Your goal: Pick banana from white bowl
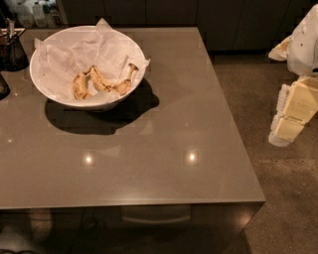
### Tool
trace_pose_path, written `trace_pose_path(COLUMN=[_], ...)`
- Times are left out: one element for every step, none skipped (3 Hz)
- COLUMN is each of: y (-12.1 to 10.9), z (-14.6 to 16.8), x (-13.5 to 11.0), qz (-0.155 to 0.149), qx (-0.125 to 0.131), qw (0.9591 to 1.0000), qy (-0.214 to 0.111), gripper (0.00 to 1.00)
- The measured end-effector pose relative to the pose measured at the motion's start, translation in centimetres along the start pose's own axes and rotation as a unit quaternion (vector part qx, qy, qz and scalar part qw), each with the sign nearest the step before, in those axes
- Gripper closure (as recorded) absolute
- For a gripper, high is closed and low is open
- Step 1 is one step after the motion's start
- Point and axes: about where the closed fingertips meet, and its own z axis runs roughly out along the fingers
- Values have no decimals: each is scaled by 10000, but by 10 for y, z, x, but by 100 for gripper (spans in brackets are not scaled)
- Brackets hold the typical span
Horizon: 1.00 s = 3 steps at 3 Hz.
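Note:
The white bowl (49, 92) stands on the far left part of the table, lined with crumpled white paper. The long, curved, brown-spotted banana (112, 85) lies in the bowl with its stem end pointing up at the right. A shorter, stubbier banana (79, 85) lies to its left. My gripper (285, 126) hangs at the right edge of the camera view, off the table's right side, over the floor and far from the bowl. It holds nothing that I can see.
The grey table (149, 163) fills most of the view; its right edge runs beside my arm. A dark container (11, 49) and a dark object (2, 87) stand at the far left. Bottles (35, 12) stand beyond the back left corner.

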Motion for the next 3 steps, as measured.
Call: trace_pose_path(y=[-18, -36, -40], z=[1, 9, 8], x=[-30, -71, -81], qz=[121, -122, -179], qx=[-110, -265, -159], qw=[9999, 9996, 9997], qy=[-9, 69, -44], gripper=[0, 0, 0])
